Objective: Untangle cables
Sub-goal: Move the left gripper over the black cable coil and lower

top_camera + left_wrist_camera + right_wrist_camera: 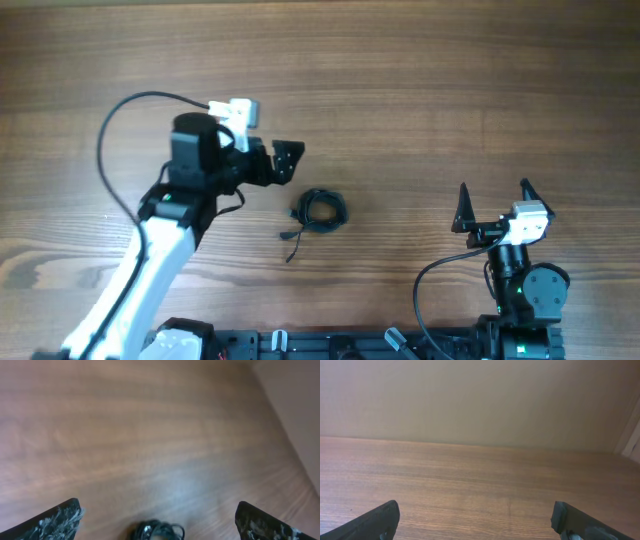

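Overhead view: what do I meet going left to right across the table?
left hand, open → cables, wound in one small tangle with a loose end trailing down-left → right hand, open

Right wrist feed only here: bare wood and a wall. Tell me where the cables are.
Observer: The cables sit in one small coiled tangle near the middle of the table, off to the left of your right gripper.
Operator: Give me the left arm's status.
Observer: The left gripper is open and holds nothing. It is close to the tangle but apart from it.
Operator: Report any loose ends.
Observer: One short strand trails out of the coil toward the robot's side of the table.
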Robot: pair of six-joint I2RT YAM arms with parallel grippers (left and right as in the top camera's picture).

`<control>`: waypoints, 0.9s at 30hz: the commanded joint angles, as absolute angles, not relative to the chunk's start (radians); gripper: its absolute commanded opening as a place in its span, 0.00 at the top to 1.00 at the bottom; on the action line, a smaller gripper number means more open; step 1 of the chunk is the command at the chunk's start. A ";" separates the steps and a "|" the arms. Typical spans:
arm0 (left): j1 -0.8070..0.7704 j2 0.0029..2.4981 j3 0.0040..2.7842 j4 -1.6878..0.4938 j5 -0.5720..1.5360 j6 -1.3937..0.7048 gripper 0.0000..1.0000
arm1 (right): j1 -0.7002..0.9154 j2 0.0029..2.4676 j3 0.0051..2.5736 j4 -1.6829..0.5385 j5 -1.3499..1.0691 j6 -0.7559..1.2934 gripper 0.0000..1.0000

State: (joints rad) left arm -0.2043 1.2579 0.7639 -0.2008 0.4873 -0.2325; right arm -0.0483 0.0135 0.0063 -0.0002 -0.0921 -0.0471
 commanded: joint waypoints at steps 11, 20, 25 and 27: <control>-0.397 1.450 0.776 -0.344 0.244 -0.375 0.41 | -0.043 0.004 0.005 0.003 -0.077 -0.052 0.00; -0.653 1.532 0.776 -0.380 -0.181 -0.506 0.50 | -0.043 0.004 0.005 0.003 -0.077 -0.052 0.00; -0.699 1.585 0.776 -0.384 -0.259 -0.556 0.58 | -0.043 0.004 0.005 0.003 -0.077 -0.052 0.00; -0.699 1.589 0.776 -0.390 -0.260 -0.559 0.60 | -0.043 0.004 0.005 0.003 -0.077 -0.052 0.00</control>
State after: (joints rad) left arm -0.6899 1.5730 0.7662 -0.3836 -0.1654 -0.5106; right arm -0.0483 0.0135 0.0063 -0.0002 -0.0917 -0.0475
